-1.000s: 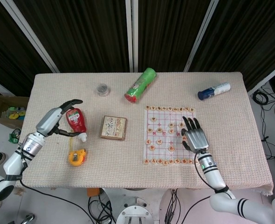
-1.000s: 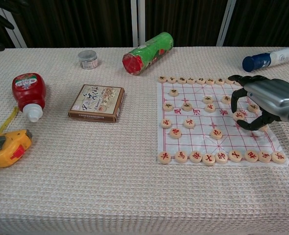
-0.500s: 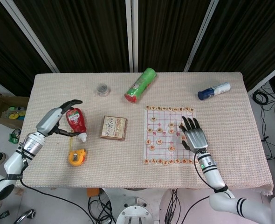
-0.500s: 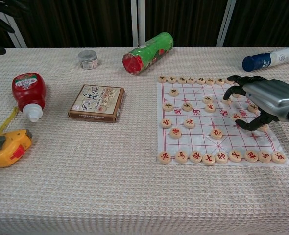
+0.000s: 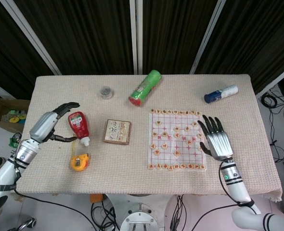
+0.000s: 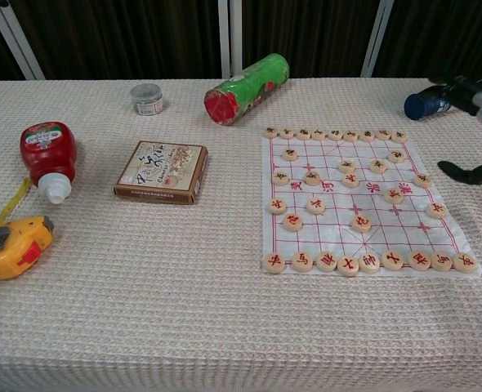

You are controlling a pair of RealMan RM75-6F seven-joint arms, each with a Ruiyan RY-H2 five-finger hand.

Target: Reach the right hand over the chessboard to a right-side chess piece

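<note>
The chessboard [image 5: 175, 144] [image 6: 339, 233] is a white sheet with a red grid and round wooden pieces. Right-side pieces [image 6: 435, 210] [image 5: 200, 136] lie near its right edge. My right hand [image 5: 218, 142] hovers just beyond that edge with its fingers spread and nothing in them. The chest view shows only its fingertips and thumb [image 6: 470, 172] at the frame's right border, above the table. My left hand [image 5: 46, 126] is open beside the red ketchup bottle [image 5: 78, 124], fingers arched toward it without a grip.
A green can [image 5: 145, 87] lies behind the board, and a blue-and-white bottle [image 5: 220, 94] lies at the back right. A small jar [image 5: 105, 91], a flat card box [image 5: 117, 131] and a yellow tape measure [image 5: 79, 161] sit left of the board.
My right hand has lifted off the board's right side and moved right, past its edge, with fingers spreading. My left hand has drawn slightly left, away from the ketchup bottle.
</note>
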